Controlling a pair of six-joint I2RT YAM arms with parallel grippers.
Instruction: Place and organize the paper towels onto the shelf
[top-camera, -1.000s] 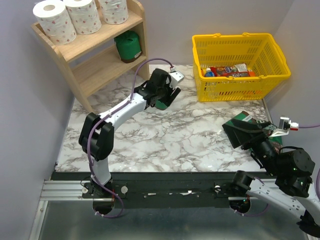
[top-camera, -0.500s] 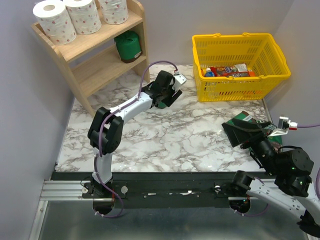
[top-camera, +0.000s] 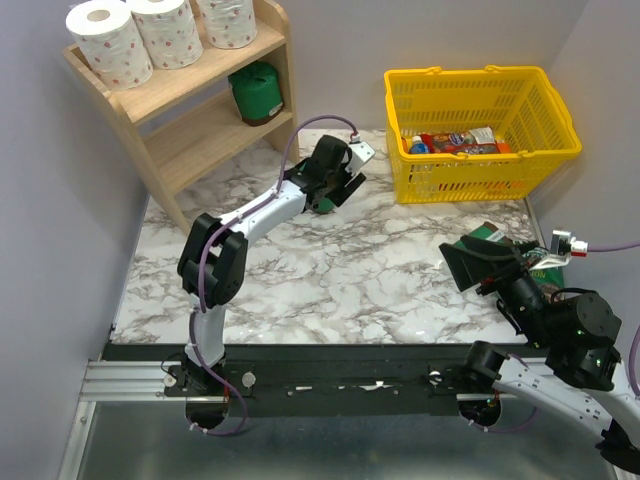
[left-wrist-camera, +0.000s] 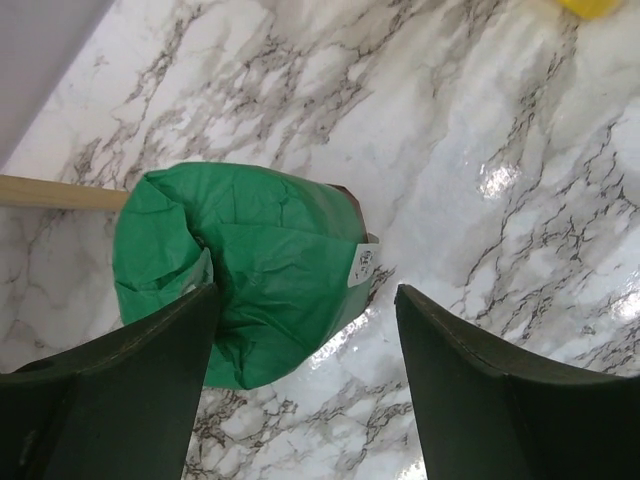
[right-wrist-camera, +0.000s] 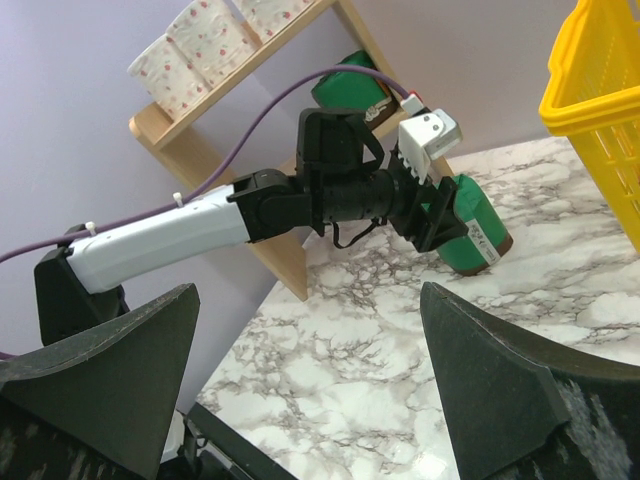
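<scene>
The wooden shelf (top-camera: 215, 130) stands at the back left. Three white spotted rolls (top-camera: 165, 32) sit on its top tier and one dark green roll (top-camera: 258, 92) on the lower tier. Another green roll (top-camera: 322, 206) stands upright on the marble table. My left gripper (top-camera: 333, 194) is open right over it. In the left wrist view the roll (left-wrist-camera: 250, 260) sits between the spread fingers of the left gripper (left-wrist-camera: 305, 300), close to the left finger (left-wrist-camera: 120, 400). My right gripper (top-camera: 478, 266) is open and empty at the right. A third green thing is under my right gripper.
A yellow mesh basket (top-camera: 470, 75) with snack packets (top-camera: 455, 142) stands at the back right. A flat dark green packet (top-camera: 503, 243) lies under my right gripper. The right wrist view shows the left arm (right-wrist-camera: 180, 235), the roll (right-wrist-camera: 478, 232) and the shelf (right-wrist-camera: 290, 250).
The left arm has stretched out and the left gripper has moved a little back and right over the green roll. The right gripper has stayed in place.
</scene>
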